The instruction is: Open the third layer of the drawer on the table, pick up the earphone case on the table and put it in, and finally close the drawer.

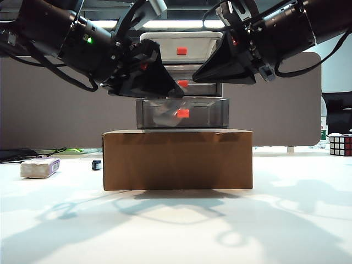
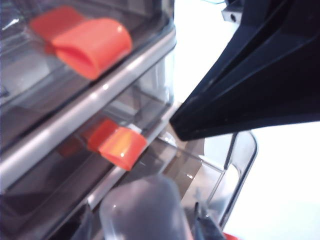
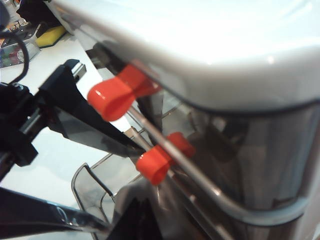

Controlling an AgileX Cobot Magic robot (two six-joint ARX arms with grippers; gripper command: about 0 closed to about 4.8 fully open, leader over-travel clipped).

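From the exterior view, the left tool [image 1: 173, 93] hangs over the pulled-out third layer [image 1: 212, 113] of the drawer [image 1: 165, 37]. The pale shape directly beneath it looks like the earphone case [image 1: 163, 114]. The right tool [image 1: 201, 76] hovers just beside, slightly higher.

The left wrist view shows something pale and rounded at the tips; grasped or released, that view alone can't tell.

The right wrist view doesn't settle that tool's jaws either.

This looks like the placing step. Next: back out, push the layer shut.

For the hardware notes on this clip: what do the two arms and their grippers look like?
Both arms are matte black with round housings and loose black cables. The left gripper and right gripper have broad, wedge-shaped black fingers; small red marks sit near each wrist, and a green light glows on the left arm.
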